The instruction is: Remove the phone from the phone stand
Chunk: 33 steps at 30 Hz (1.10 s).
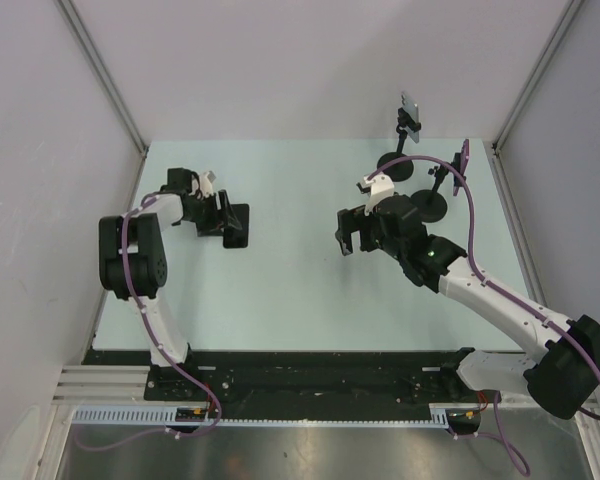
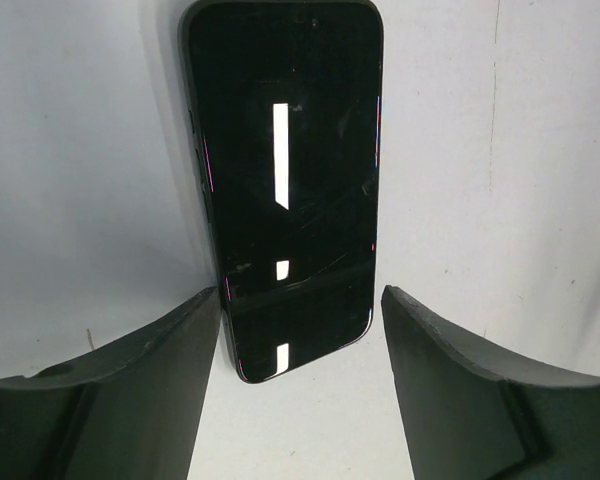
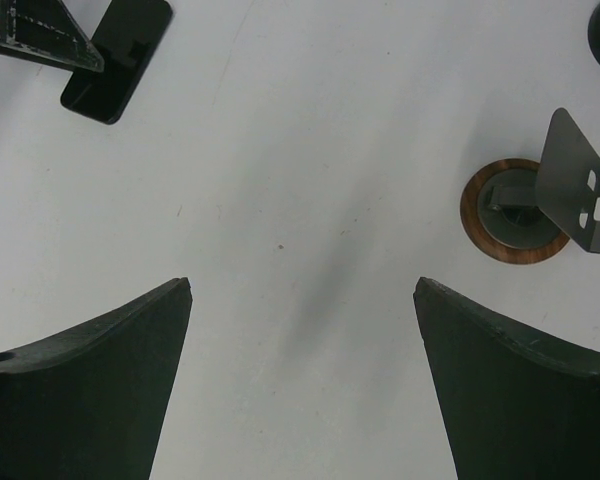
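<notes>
Phone [image 2: 285,180] screen shows from my left wrist: flat, face up, long axis running away between the wide jaws of my left gripper [image 2: 300,292]. Near the phone stand [image 3: 570,185], my right gripper [image 3: 301,282] gapes empty.

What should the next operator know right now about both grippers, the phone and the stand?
Left gripper: open, one finger on each side of the black phone, not clamped on it.
Right gripper: open, empty, above the table.
Phone: lies flat on the table, screen up.
Phone stand: holds nothing, near the right gripper.
Done: the phone is off the stand.
To do: probably only lift the left arm clear.
</notes>
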Tool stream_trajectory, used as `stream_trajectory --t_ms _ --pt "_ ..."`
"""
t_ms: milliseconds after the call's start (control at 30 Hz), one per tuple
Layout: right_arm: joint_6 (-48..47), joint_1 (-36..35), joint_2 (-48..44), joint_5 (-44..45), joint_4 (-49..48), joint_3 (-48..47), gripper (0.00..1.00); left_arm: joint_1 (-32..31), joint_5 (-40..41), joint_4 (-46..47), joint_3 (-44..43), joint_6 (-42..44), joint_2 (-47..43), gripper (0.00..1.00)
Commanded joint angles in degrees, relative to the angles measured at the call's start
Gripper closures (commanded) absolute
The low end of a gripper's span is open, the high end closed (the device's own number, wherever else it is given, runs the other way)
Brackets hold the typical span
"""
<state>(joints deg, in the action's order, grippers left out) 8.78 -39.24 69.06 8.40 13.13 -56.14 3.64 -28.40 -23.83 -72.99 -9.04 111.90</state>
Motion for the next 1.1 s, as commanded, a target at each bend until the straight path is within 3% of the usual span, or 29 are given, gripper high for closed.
stream_trajectory --t_ms 0,267,400,600,733,1067 --pt "-2.5 0.7 -1.4 2.9 0.7 -0.3 0.01 -0.9 3.6 -3.8 2.0 -0.6 -1.5 0.28" --pt "-3.9 7.6 -2.4 4.0 1.8 -0.4 0.05 -3.1 9.8 -3.8 1.5 -0.5 -10.7 0.22" --pt "-4.3 13.7 -0.3 0.0 1.7 -0.4 0.07 -10.2 12.5 -3.6 2.2 0.4 -15.6 0.14" --pt "-8.6 19.3 5.8 -3.5 -0.8 -0.4 0.07 -21.4 15.2 -3.6 4.7 2.4 -22.4 0.08" --pt "-10.6 24.6 10.8 -10.4 -2.8 -1.2 0.06 -26.6 16.9 -2.9 7.4 4.3 -27.2 0.07" --pt "-19.6 27.7 23.9 -17.1 -2.2 -5.5 0.00 -27.7 19.5 6.4 18.9 8.1 -38.2 0.06"
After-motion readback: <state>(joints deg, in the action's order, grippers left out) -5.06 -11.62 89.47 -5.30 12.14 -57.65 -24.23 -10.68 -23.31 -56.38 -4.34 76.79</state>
